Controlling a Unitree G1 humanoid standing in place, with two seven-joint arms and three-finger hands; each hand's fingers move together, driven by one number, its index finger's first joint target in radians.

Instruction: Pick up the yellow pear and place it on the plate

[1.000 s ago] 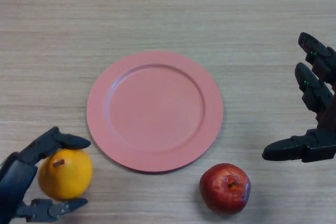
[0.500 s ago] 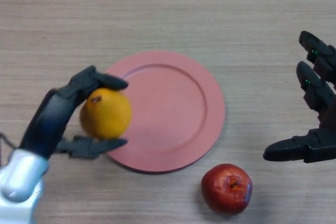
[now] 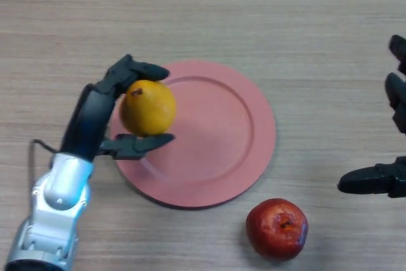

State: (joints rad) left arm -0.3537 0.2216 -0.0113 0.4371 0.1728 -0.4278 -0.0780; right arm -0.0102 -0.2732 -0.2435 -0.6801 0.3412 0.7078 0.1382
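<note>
Yellow pear [image 3: 148,106]: a rounded fruit with smooth, deep yellow-orange skin and a small dark stem spot near its top left; it shows no bruises, and a soft sheen lies across its upper face.
Where the pear is: held over the left part of the plate, inside the rim's outline as seen from the head view; whether it touches the plate's surface cannot be told.
Left hand [image 3: 104,117]: it comes in from the lower left, its black fingers [image 3: 136,70] curled over the top of the pear and its thumb [image 3: 141,144] pressed under the fruit's lower side, so that the pear is gripped between them.
Plate [image 3: 219,150]: a round pink plate with a broad flat rim and a shallow well, lying flat near the middle of the desk.
Red apple [image 3: 277,228]: a dark red, glossy fruit with its stem hollow facing up, standing on the desk just beside the plate's lower right edge, apart from it.
Right hand [image 3: 388,179]: at the right edge, well apart from the plate, its fingers straight and spread, grasping nothing.
Desk [image 3: 203,11]: pale wood grain running sideways.
</note>
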